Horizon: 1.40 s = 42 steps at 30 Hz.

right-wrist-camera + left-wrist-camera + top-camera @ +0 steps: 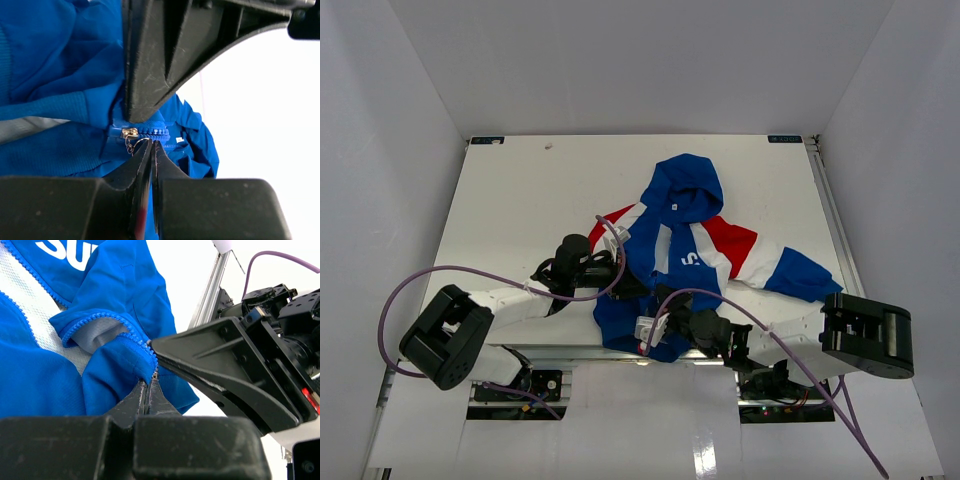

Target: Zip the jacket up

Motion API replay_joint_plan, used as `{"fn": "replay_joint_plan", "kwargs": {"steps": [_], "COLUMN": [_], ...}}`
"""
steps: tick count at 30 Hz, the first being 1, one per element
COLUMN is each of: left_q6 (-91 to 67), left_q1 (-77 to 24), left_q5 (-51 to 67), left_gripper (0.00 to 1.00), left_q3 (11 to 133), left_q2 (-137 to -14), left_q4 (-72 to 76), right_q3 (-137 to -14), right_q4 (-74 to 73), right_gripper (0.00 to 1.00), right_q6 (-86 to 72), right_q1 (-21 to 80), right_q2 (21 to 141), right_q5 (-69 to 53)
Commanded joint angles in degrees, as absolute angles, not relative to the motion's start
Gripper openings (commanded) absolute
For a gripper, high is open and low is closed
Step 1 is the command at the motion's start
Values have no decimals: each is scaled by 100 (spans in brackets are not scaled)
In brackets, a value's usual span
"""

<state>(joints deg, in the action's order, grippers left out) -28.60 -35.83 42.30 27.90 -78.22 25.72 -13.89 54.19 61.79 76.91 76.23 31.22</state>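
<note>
Around the white desk point(520, 200): plain white walls point(380, 110) on three sides, a metal rail point(832, 215) along the right edge, purple cables point(420, 272) looping off both arms. Left arm point(510, 300) and right arm point(790, 330) reach in over the near edge and cover the lower front of the jacket point(692, 255) in the top view, so the hem there is mostly hidden. Wrist views are crowded too: each camera has the other arm's black finger filling a large part of its picture, right over the zip.

Jacket lies across nearly the full depth of the desk, hood point(685, 182) toward the far wall, hem at the near edge. Royal blue body, red and white diagonal panels on the sleeves point(770, 262), white lettering point(65, 250) on the chest. Front stands open in the left wrist view, white lining point(30, 305) showing beside a row of blue zip teeth point(85, 322). Gold slider point(130, 132) with a small chain pull sits low on the zip, by the bunched hem.

Left end effector point(147, 387): fingers clenched together, tips pinching a fold of blue cloth at the bottom end of the zip. Right end effector point(151, 146): fingers pressed together, tips nipping the slider's small chain pull. The two end effectors sit very close together.
</note>
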Motion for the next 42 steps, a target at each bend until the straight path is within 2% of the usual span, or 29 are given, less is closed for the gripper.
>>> {"fn": "replay_joint_plan", "kwargs": {"steps": [1, 7, 21, 33, 35, 39, 42], "left_q6": [-2892, -2865, -2856, -2839, -2839, -2865, -2865], "left_q1": [-3586, -3586, -3586, -3586, -3586, -3586, -3586], "left_q5": [4351, 4368, 4365, 4316, 4309, 4315, 4324], "left_gripper": [0, 0, 0, 0, 0, 0, 0], "left_q3": [2841, 2839, 2830, 2839, 2846, 2848, 2848], "left_q2": [-7640, -7638, -7670, -7726, -7732, -7770, -7787], "left_q4": [2689, 2698, 2689, 2663, 2663, 2689, 2689], "right_q3": [-1608, -1977, -2227, -2509, -2803, -3427, -3349], "right_q4": [5790, 4977, 4847, 3542, 2921, 1556, 1240], "right_gripper": [8, 8, 8, 8, 10, 32, 35], "right_q6": [5862, 5292, 4483, 2403, 1490, -81, -860], "right_q1": [7587, 7505, 6865, 6409, 6327, 6179, 6144], "right_q2": [7644, 7673, 7546, 6752, 6622, 6091, 5557], "right_q5": [3054, 3120, 3746, 2850, 2801, 2011, 1311]}}
